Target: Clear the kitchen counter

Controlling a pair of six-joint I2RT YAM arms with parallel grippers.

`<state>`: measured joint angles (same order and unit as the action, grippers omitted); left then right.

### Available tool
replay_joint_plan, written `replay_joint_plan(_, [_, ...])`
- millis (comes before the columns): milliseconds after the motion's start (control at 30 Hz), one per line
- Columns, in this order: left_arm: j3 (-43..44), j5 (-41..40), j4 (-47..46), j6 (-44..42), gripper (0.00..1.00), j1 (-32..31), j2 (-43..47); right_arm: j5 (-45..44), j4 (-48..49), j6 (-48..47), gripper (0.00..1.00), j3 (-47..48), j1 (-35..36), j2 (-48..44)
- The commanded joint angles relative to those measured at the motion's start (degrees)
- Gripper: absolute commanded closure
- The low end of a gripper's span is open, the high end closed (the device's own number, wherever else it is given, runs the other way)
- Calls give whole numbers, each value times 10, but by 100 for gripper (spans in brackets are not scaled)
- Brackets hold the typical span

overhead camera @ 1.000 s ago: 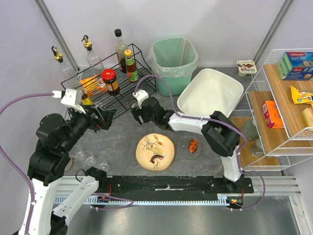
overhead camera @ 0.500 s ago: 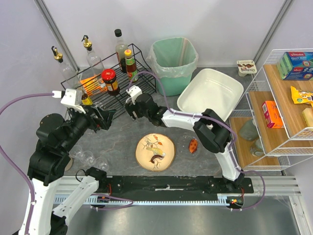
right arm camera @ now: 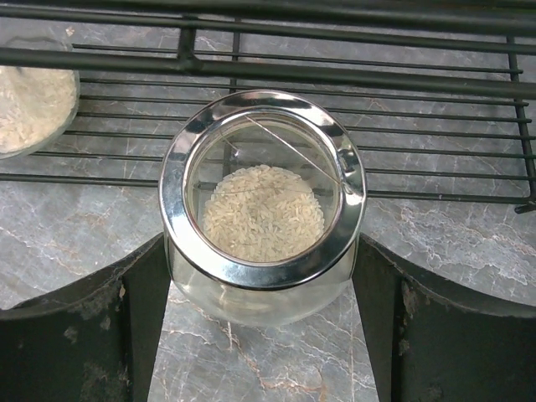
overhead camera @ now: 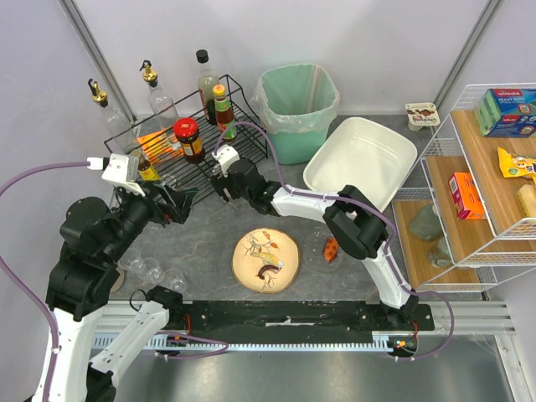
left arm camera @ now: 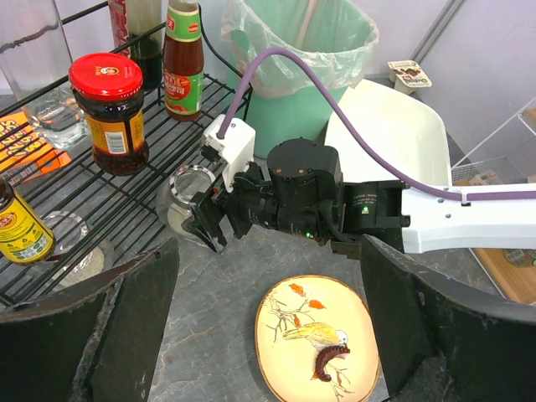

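The dark grey stone-patterned kitchen counter (overhead camera: 205, 243) carries a black wire rack (overhead camera: 180, 163). My right gripper (right arm camera: 262, 251) is shut on a glass jar of rice (right arm camera: 262, 209) with a metal rim, one finger on each side. It holds the jar at the rack's front edge, low over the counter; the jar also shows in the left wrist view (left arm camera: 188, 197). My left gripper (left arm camera: 270, 251) is open and empty, hovering above the counter left of the plate (left arm camera: 318, 339).
A bird-patterned plate (overhead camera: 266, 260) holds a brown scrap. An orange item on a clear dish (overhead camera: 332, 248), a white tub (overhead camera: 360, 159), a green bin (overhead camera: 297, 100), glasses (overhead camera: 151, 268) and a wire-framed shelf (overhead camera: 494, 167) surround it. Another rice jar (right arm camera: 29, 105) sits on the rack.
My right arm has reached further left and back, carrying the rice jar up to the rack's front edge. The left arm has barely moved.
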<state>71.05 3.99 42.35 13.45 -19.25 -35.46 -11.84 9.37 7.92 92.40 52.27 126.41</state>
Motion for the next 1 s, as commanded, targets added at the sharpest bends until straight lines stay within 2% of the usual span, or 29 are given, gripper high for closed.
replay_joint_plan(0, [1, -5, -6, -4, 7, 1, 6, -30, 62, -2, 67, 32, -3, -1])
replay_joint_plan(733, [-1, -2, 0, 0, 7, 1, 2, -65, 177, -4, 64, 31, -8, 51])
replay_joint_plan(833, [0, -1, 2, 0, 7, 1, 2, -71, 181, 2, 62, 38, -9, 60])
replay_joint_plan(967, [1, -2, 2, -1, 7, 2, 0, -82, 187, 2, 53, 38, -9, 67])
